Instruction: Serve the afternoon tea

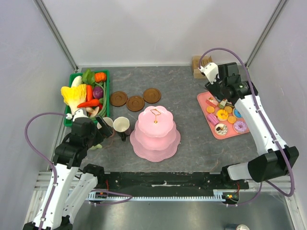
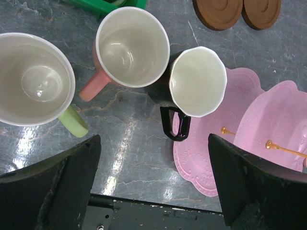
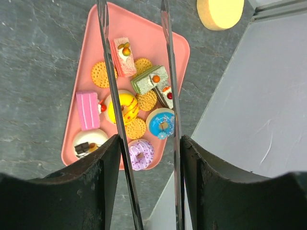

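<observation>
right wrist first: right gripper (image 3: 151,143) is clamped on metal tongs (image 3: 169,72), blades apart, over the pink tray (image 3: 180,48) by the right wall. the purple donut (image 3: 140,154), biscuits (image 3: 135,128) and cake bits (image 3: 123,56) lie on it. over to the left gripper (image 2: 153,148): fingers spread wide above the table. pale mug (image 2: 33,79), pink mug (image 2: 132,45) and dark mug (image 2: 197,81) stand upright together, just beside the pink tiered stand (image 1: 156,132), with three brown saucers (image 1: 135,102) behind.

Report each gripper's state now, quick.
Left gripper: open, jaws wide apart, holding nothing.
Right gripper: closed on metal tongs.
</observation>
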